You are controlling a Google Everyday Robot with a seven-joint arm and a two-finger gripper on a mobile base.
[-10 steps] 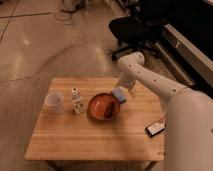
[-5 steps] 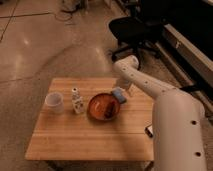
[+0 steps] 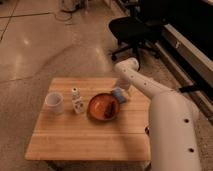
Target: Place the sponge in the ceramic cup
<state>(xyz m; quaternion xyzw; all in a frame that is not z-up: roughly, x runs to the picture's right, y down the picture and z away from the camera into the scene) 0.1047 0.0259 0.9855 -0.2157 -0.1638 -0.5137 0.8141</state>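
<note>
Claw (image 3: 121,91) hangs at the tip of the white arm (image 3: 142,85), low over the back right part of the table (image 3: 85,141), its 2 fingers spread wide with nothing gripped between them. It is right at the sponge (image 3: 117,95), a small flat blue block lying on the wood; whether the fingers touch the block or hover just above it cannot be told, since the wrist covers part of it. The sponge sits just beside the right rim of the orange bowl (image 3: 100,104), which stands near the middle of the table and has a darker patch on its inner right side. Left of the bowl, close to it but apart, a small white patterned bottle (image 3: 76,101) stands upright. Further left, near the table's left edge, is the ceramic cup (image 3: 54,102), pale, round, upright and open at the top, well apart from the sponge with the bottle and bowl between them. The arm rises from the claw to a bent elbow above the table's back edge, then slopes down to the robot's bulky white body (image 3: 172,132) at the table's right side. Beyond the table, on the shiny floor (image 3: 30,47), stands 1 black office chair (image 3: 131,27).
</note>
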